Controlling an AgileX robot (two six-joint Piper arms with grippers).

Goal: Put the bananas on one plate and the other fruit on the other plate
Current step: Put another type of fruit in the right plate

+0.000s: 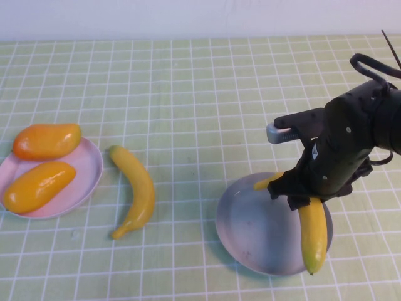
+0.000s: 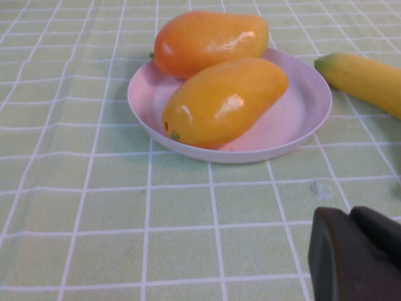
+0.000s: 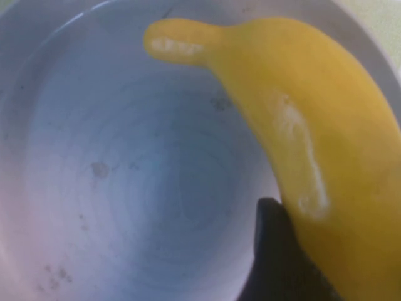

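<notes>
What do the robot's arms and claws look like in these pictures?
The right arm is matte black and bulky, with a black cable looping above it and a small silver-grey part. Its right claw is black. The left claw shows dark rounded fingers.

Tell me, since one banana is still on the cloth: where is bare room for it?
The grey-blue plate is bare on its left half; the right tool grips a banana over its right rim. The pink plate is crowded by both mangoes. The loose banana lies between plates.
</notes>
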